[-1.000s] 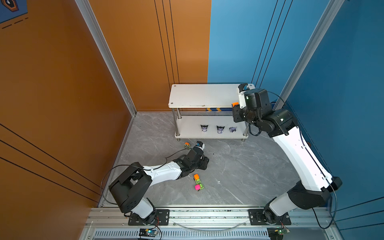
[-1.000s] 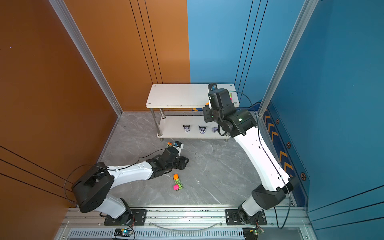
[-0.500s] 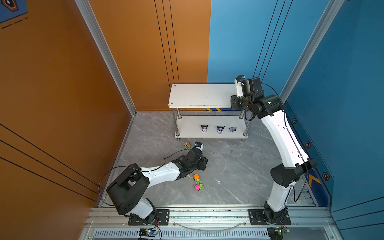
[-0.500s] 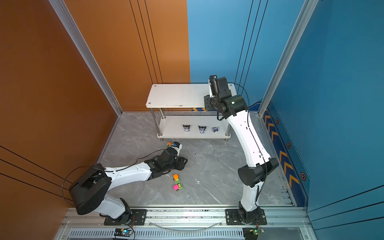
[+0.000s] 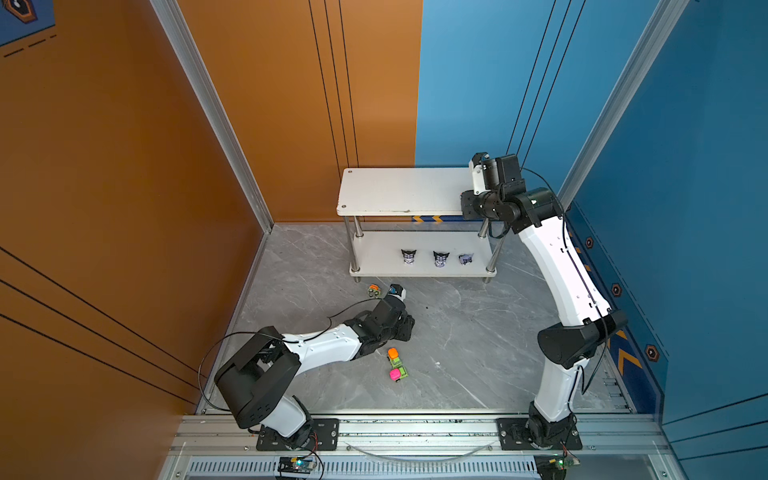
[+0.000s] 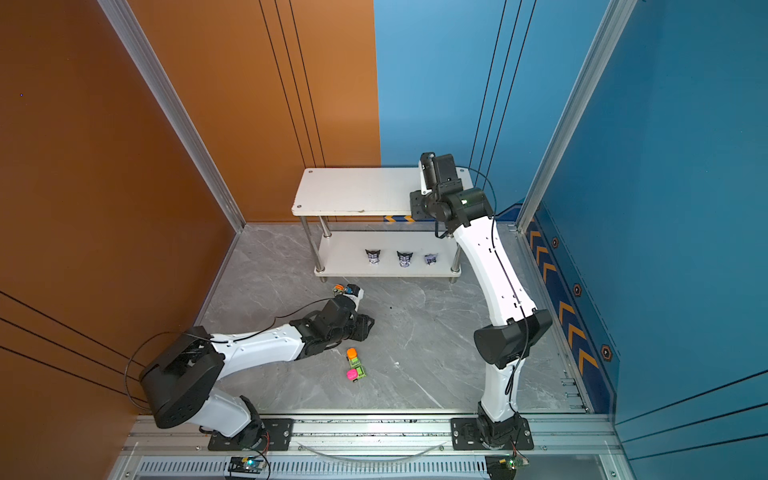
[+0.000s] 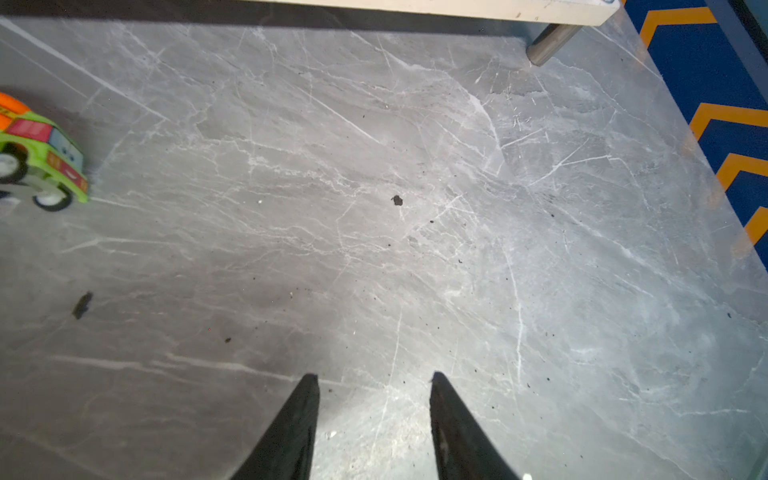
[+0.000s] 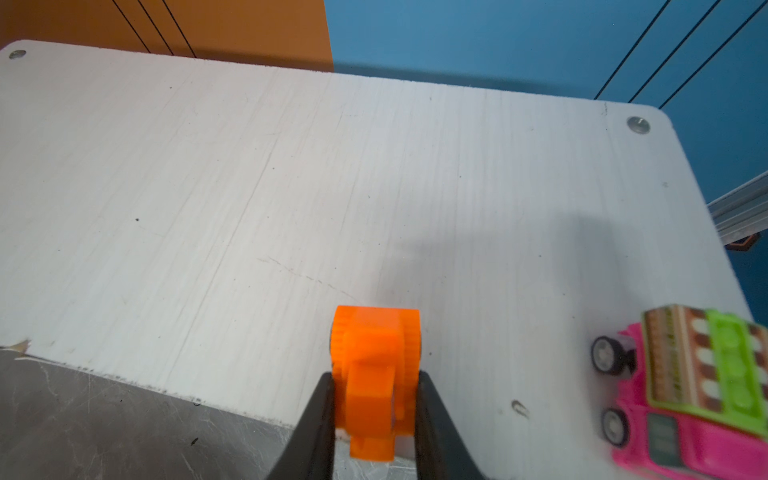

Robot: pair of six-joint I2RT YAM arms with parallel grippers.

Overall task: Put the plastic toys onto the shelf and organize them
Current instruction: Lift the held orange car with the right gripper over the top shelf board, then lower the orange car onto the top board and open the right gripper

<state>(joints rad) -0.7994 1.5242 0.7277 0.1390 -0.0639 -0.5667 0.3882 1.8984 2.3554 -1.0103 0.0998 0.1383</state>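
The white shelf stands at the back. Three black-and-lilac figurines line its lower board. My right gripper is shut on an orange toy just above the front edge of the top board. A pink and green car rests on that board beside it. My left gripper hangs open and empty low over the floor. On the floor lie an orange-green car, a pink-green car and a third car.
The floor is grey marble, walled in orange on the left and blue on the right. A chrome shelf post stands ahead of the left gripper. The left arm lies low across the floor's left half.
The right arm has dipped a little and swung back, carrying the orange toy from the shelf's front right edge to above the top board. The left arm has hardly moved.
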